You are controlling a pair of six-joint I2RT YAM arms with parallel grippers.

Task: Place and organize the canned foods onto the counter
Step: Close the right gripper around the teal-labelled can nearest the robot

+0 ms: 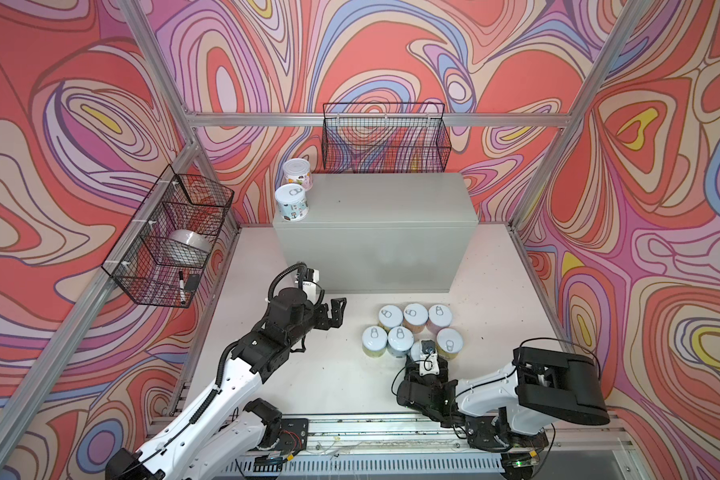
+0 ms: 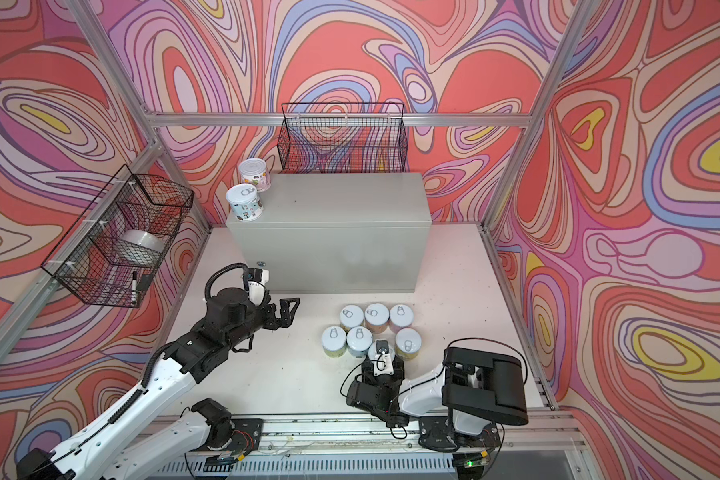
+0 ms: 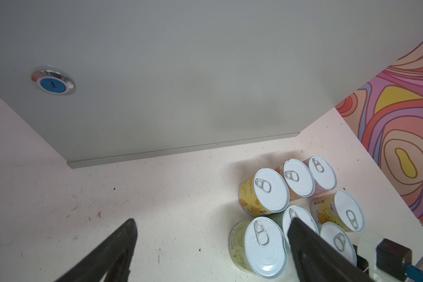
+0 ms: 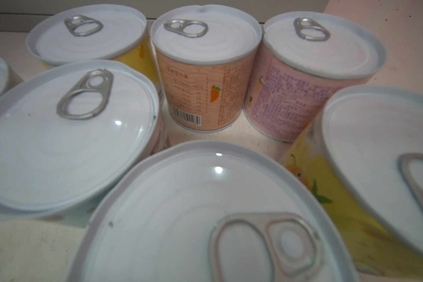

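Note:
Two canned foods stand at the left end of the grey counter, as both top views show. Several more cans are bunched upright on the white table in front of the counter's right half. My right gripper sits low at the nearest can of that bunch, and its fingers are hidden under the wrist. An orange can and a pink can stand behind that can. My left gripper hovers open and empty to the left of the bunch, with its fingers wide apart.
A black wire basket hangs behind the counter. Another basket on the left wall holds a grey roll and a marker. The counter's front carries a round blue lock. Aluminium frame rails border the table.

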